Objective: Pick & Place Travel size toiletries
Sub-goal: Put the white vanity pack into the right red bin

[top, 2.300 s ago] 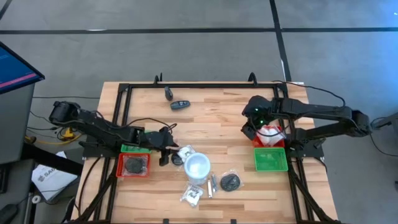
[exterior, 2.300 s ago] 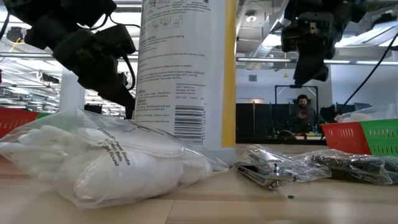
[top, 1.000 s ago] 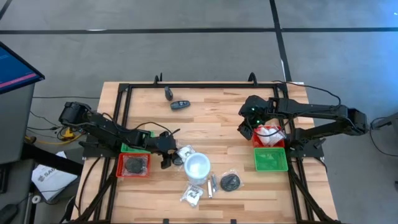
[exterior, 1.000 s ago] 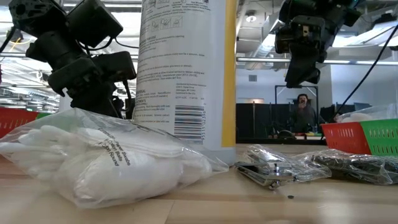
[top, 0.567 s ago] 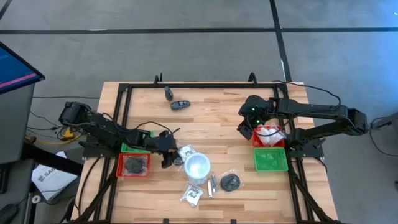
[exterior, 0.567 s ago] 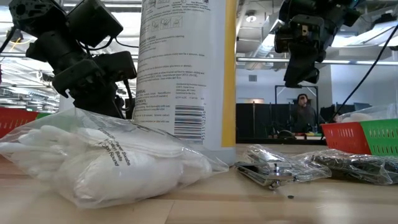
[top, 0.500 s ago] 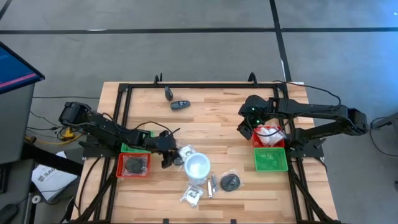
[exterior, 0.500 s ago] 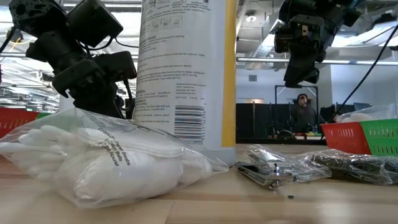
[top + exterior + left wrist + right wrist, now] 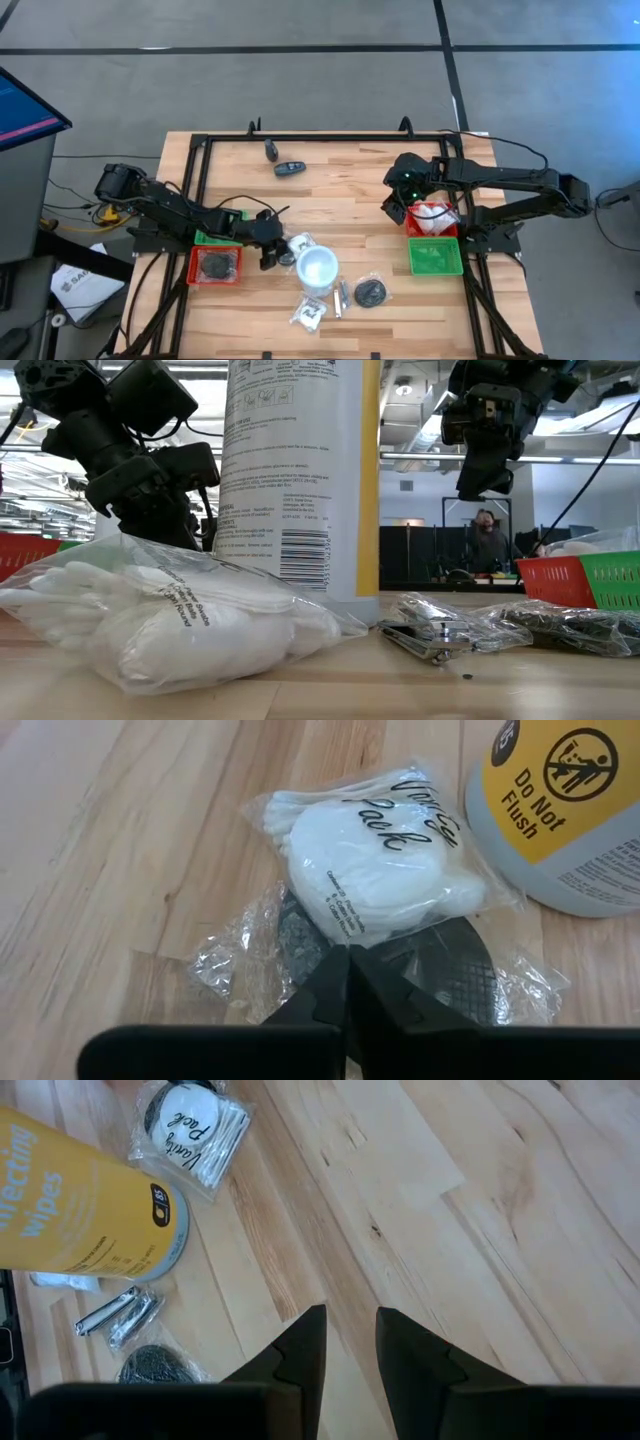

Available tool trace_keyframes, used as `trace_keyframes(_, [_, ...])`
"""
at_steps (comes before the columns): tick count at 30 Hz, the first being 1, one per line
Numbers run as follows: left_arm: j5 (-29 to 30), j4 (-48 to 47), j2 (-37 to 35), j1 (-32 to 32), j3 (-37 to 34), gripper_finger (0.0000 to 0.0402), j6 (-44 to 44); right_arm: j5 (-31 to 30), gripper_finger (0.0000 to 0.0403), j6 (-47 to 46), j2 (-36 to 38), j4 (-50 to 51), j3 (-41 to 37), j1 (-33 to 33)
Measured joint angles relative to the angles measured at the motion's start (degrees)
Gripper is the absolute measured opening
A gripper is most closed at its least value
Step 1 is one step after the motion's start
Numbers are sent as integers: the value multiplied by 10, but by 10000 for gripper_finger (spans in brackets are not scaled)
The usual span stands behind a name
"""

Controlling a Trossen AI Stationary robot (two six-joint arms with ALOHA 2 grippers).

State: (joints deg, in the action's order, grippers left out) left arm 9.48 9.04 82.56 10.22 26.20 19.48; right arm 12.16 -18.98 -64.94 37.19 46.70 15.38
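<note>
Partly done: one black disc (image 9: 214, 265) already in the red tray (image 9: 194, 272), white items in the other red tray (image 9: 432, 217), green tray (image 9: 435, 256) holding nothing visible. Left on the surface (image 9: 340, 200): wrapped white pack (image 9: 375, 880) beside the wipes canister (image 9: 318, 268), a second wrapped disc (image 9: 371, 293), silvery clippers (image 9: 118, 1316), dark pieces (image 9: 289, 168) at the far edge. Left end effector (image 9: 345, 978) pressed together, pinching the clear wrapper (image 9: 235, 955) just under the white pack. Right end effector (image 9: 350, 1342) slightly spread, empty, hovering by its red tray.
</note>
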Motion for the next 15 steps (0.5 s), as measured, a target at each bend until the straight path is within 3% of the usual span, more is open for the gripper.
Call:
trace_keyframes(7, [0, -7, -26, 0, 0, 0, -7, 0, 82, 0, 0, 0, 0, 0])
trace_keyframes(15, [36, -66, -124, 0, 0, 0, -15, 0, 82, 0, 0, -4, 0, 0])
